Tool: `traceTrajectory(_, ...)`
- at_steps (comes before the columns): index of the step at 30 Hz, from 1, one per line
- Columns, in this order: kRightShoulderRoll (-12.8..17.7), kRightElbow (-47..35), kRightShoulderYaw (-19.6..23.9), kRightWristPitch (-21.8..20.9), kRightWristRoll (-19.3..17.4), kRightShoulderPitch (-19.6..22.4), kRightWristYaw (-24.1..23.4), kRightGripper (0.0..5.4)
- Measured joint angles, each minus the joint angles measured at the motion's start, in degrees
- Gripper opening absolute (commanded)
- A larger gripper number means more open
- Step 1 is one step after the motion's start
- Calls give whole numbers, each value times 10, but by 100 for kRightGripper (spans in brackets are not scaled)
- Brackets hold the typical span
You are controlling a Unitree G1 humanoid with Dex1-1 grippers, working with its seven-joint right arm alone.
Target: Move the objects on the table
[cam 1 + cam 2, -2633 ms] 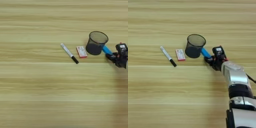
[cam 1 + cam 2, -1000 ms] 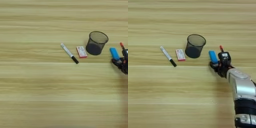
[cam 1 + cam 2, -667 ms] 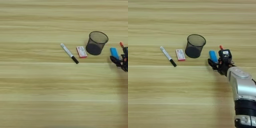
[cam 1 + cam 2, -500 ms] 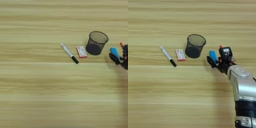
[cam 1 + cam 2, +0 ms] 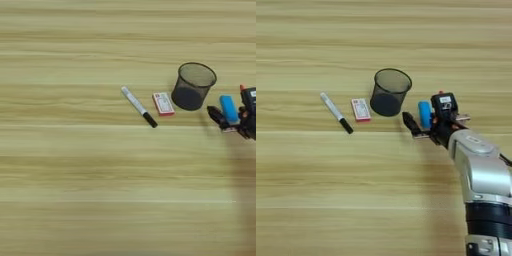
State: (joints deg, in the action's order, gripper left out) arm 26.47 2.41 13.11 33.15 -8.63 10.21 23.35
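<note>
Three items sat in a row on the table point(image 5: 316, 200): marker point(image 5: 336, 112), box point(image 5: 360, 109), cup point(image 5: 389, 92). Right gripper point(image 5: 423, 117) had its fingers spread around the blue piece point(image 5: 424, 114), just right of the cup.

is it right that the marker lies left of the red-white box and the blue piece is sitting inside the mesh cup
Not quite. The marker does lie left of the red-white box, but the blue piece is not inside the mesh cup. It sits on the table to the cup's right, between the right gripper's open fingers, as the right eye view shows.
</note>
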Motion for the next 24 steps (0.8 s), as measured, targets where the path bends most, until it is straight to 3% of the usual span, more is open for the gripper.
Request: traceTrajectory(24, -25, 0, -29, 13, -7, 6, 10, 538)
